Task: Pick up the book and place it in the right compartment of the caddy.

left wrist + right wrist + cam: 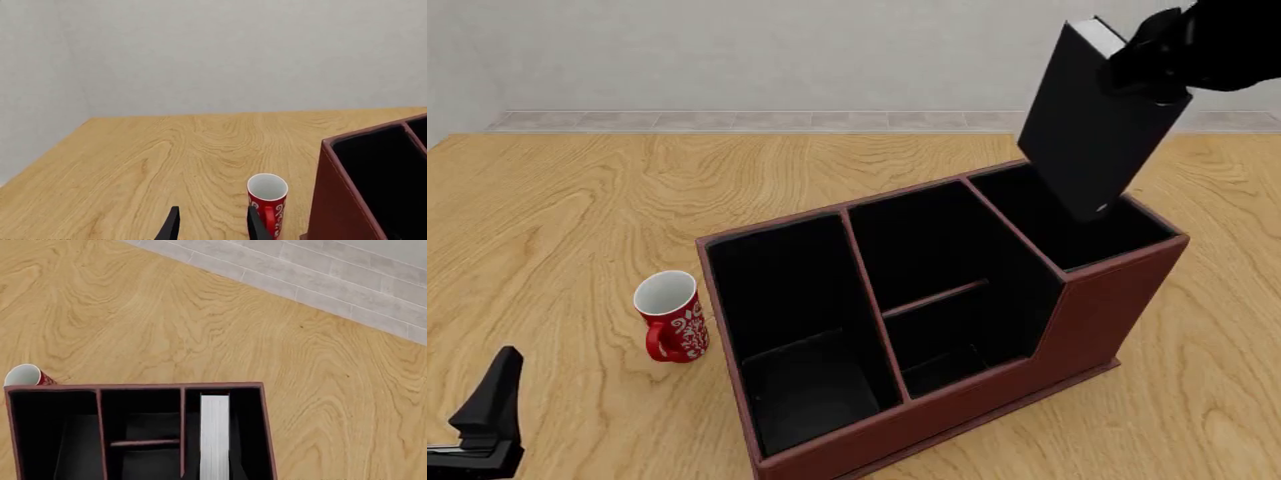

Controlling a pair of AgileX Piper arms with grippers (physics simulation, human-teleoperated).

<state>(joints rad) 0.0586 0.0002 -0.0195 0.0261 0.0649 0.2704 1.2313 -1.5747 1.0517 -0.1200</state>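
The black book (1090, 125) with white page edges (215, 435) hangs tilted at the far right, its top end held by my right gripper (1141, 60), which is shut on it. Its lower corner dips just inside the rim of the right compartment (1094, 240) of the reddish-brown caddy (988, 385). In the right wrist view the page edges line up inside that narrow end slot (245, 430); the dark fingertips show at the bottom edge, either side of the book. My left gripper (213, 227) is open and holds nothing, low at the near left (487, 420).
A red mug (670, 316) with a white inside stands upright left of the caddy, beside my left fingertips (257, 225) in the left wrist view (268, 200). The caddy's middle slot has a crossbar (934, 298). A grey wall lies beyond the table.
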